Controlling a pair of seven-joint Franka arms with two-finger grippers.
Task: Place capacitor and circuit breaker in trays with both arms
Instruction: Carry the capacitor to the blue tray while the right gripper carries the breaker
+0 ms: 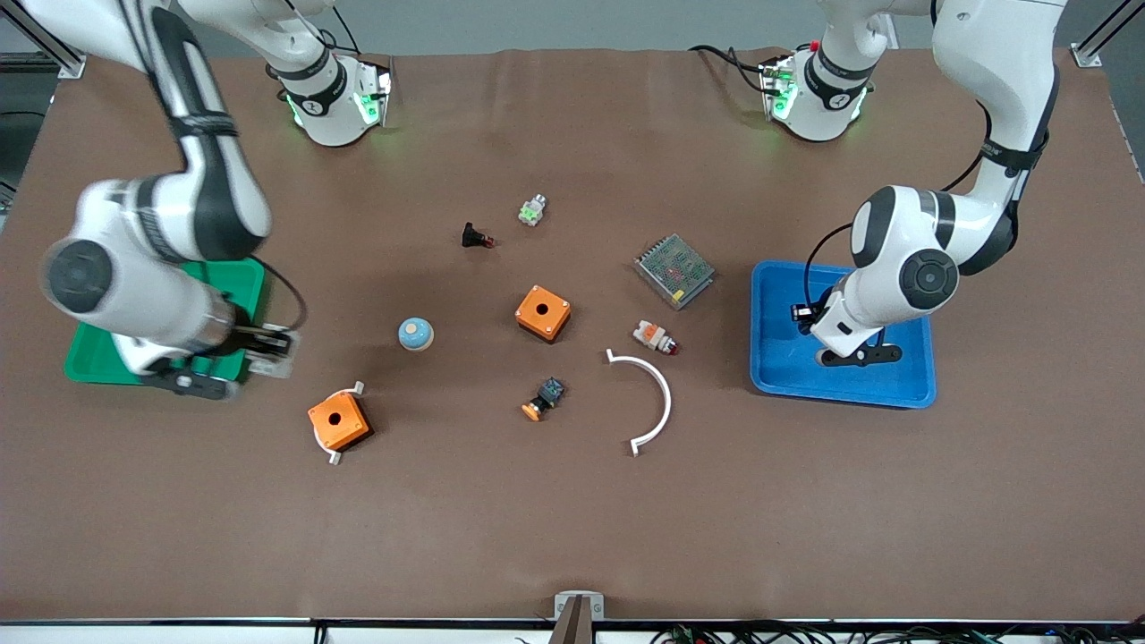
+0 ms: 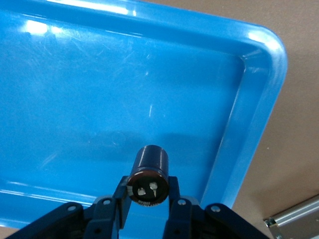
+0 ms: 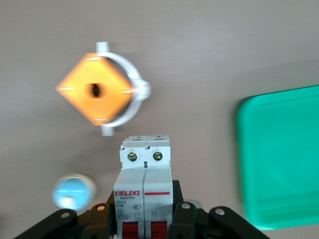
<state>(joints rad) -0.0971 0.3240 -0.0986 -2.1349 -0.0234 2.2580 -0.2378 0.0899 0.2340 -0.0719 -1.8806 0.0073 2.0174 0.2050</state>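
Both arms (image 1: 930, 259) are glossy white, rounded shells broken by black joint bands, with round black caps on the elbow joints. Thin black cables run along them. Green lights glow on the white bases. The left gripper (image 2: 148, 211) and right gripper (image 3: 144, 219) are black, with silver screw heads set just beside the fingers (image 2: 175, 199).

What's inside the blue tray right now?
The blue tray holds nothing on the floor that shows; the left gripper hangs over it, shut on the capacitor. In the front view the arm covers part of the floor.
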